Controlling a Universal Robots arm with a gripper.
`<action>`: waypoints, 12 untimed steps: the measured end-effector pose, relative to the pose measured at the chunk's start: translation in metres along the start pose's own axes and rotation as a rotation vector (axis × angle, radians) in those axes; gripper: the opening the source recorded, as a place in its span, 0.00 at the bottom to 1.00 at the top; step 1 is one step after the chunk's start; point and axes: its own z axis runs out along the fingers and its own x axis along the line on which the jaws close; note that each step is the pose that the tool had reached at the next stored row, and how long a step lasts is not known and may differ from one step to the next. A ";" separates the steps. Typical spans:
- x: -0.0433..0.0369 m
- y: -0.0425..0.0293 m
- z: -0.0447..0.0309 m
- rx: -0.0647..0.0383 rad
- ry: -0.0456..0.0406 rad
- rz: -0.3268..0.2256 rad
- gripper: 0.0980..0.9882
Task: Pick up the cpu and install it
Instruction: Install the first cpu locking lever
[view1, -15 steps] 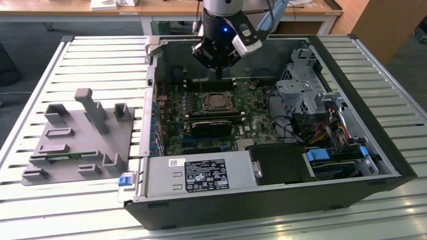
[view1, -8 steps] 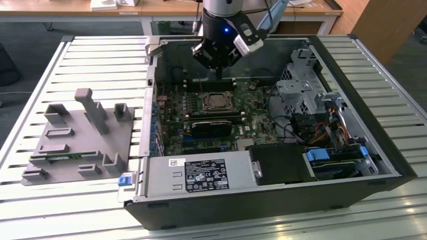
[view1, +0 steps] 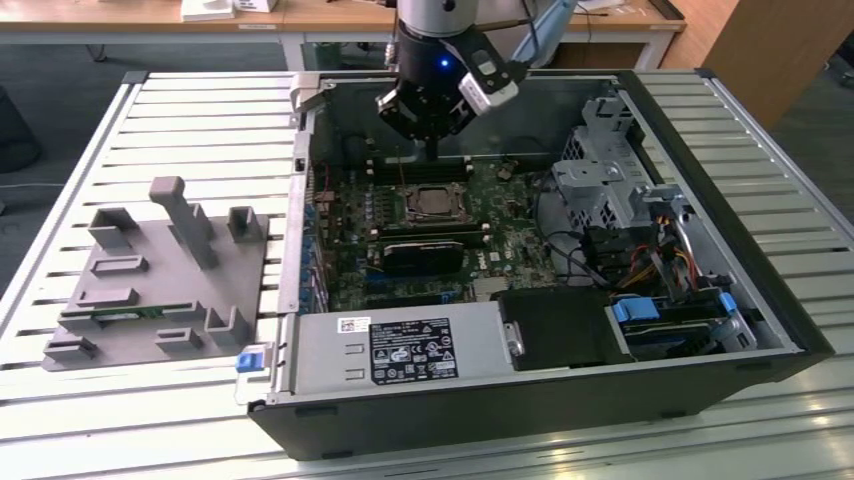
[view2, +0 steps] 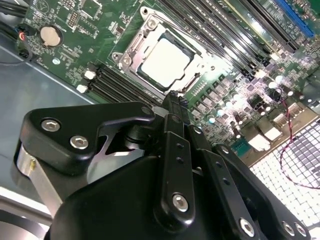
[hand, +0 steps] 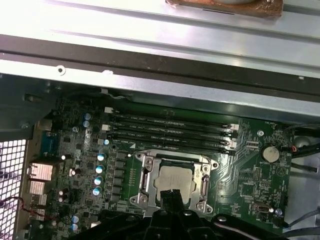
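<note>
The cpu (view1: 430, 203), a flat square chip with a silver-grey top, lies in its metal-framed socket on the green motherboard (view1: 360, 270) inside the open computer case. In both wrist views the cpu (view2: 165, 62) (hand: 176, 180) sits level within the socket frame. My gripper (view1: 434, 153) hangs just above the board, over the socket's far edge. Its black fingers are pressed together and hold nothing. The joined tip of the gripper (view2: 173, 100) (hand: 171, 194) is a short way off the chip and not touching it.
Black memory slots (hand: 170, 132) run beside the socket. A black heatsink block (view1: 427, 250) lies on the board nearer the camera. A drive cage (view1: 601, 180) and cables fill the exterior view's right of the case. A grey fixture tray (view1: 147, 290) stands on the slatted table.
</note>
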 end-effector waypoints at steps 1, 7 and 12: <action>0.0007 -0.0005 0.0005 0.000 0.0001 0.000 0.01; 0.0049 -0.0014 0.0020 0.000 0.0001 0.000 0.01; 0.0109 -0.0008 0.0032 0.000 0.0001 0.000 0.01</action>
